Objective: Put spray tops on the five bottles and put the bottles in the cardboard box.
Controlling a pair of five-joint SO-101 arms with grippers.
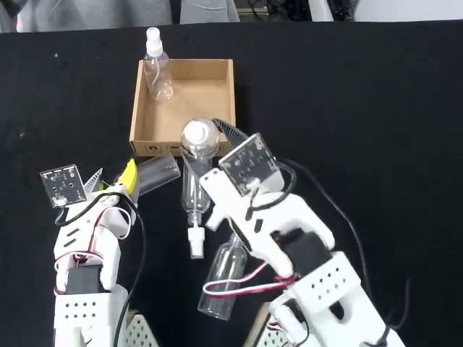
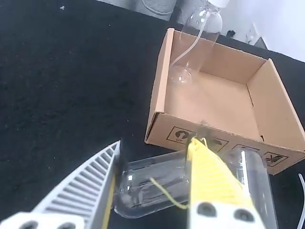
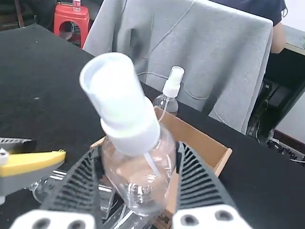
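High view: the right tool (image 1: pixel 205 144) clamps a capped bottle (image 1: pixel 200 137) near the front wall of the cardboard box (image 1: pixel 135 108); the left tool (image 1: pixel 112 176) sits beside an uncapped bottle (image 1: pixel 158 173) lying on the surface (image 1: pixel 362 108).
Left wrist view: jaws spread, yellow finger (image 2: pixel 212 181) across that bottle.
Right wrist view: a second capped bottle (image 3: pixel 167 98) leans in the box.

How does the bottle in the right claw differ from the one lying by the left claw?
The bottle in the right claw has a white spray top; the bottle by the left claw has none. The first is held top upward above the table; the second lies on its side. Both are clear.
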